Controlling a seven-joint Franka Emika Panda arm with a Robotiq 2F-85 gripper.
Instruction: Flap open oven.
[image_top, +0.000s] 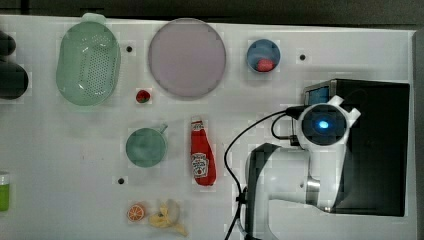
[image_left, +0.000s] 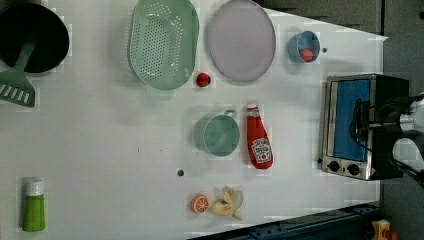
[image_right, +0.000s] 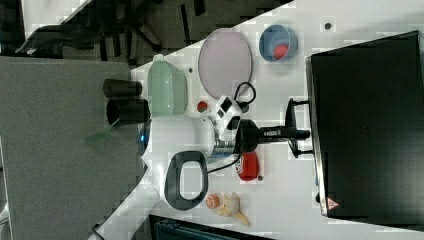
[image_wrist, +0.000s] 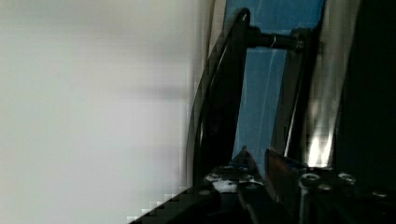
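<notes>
1. My claw (image_wrist: 254, 161), at the wrist view's lower centre, stands narrowly apart, clamped on the oven's handle.
2. Handle (image_wrist: 224, 88): rigid dark bar, probably slippery; hook its middle.
3. Oven (image_left: 350, 125), right side of the left view, on the tabletop (image_left: 100, 140): heavy, glass door fragile.

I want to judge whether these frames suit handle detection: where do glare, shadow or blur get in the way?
Wrist view: the table is a washed-out blur, and a bright glare streak runs down the oven frame. Top view: the arm's blue light blooms, and the arm covers the oven door. Left view: even light, the handle dark against the blue door.
</notes>
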